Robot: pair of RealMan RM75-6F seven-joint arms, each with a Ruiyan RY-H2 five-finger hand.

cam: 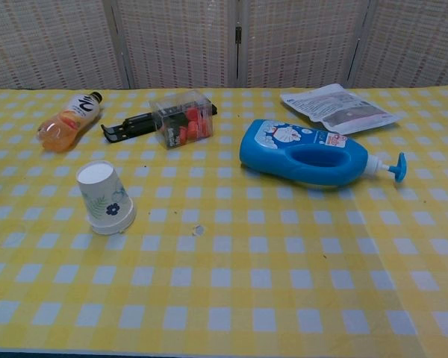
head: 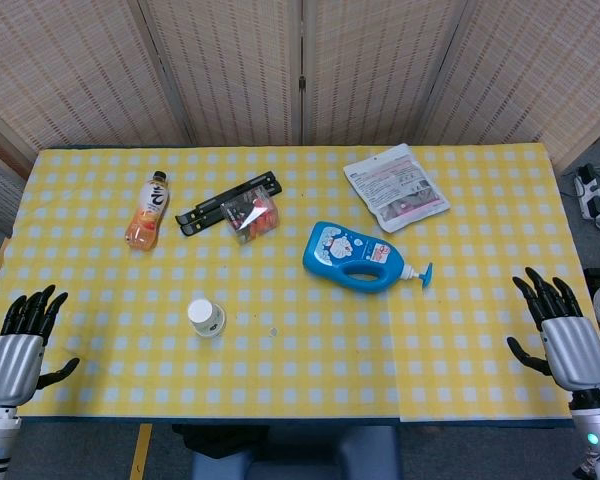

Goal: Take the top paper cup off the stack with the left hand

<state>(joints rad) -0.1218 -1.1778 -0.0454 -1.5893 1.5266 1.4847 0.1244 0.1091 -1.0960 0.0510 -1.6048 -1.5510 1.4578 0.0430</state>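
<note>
A stack of white paper cups (head: 206,318) with a blue flower print stands upside down on the yellow checked table (head: 300,360), left of the middle; the chest view shows the cup stack (cam: 105,198) at the left. My left hand (head: 22,338) hovers above the table's front left edge, well to the left of the cups, fingers spread and holding nothing. My right hand (head: 560,330) hovers above the front right edge, also with fingers apart and nothing in it. Neither hand shows in the chest view.
An orange drink bottle (head: 147,210) lies at the back left. A black tool (head: 228,203) and a clear box of red items (head: 252,216) lie behind the cups. A blue pump bottle (head: 358,257) lies on its side at centre right, a white pouch (head: 395,185) behind it.
</note>
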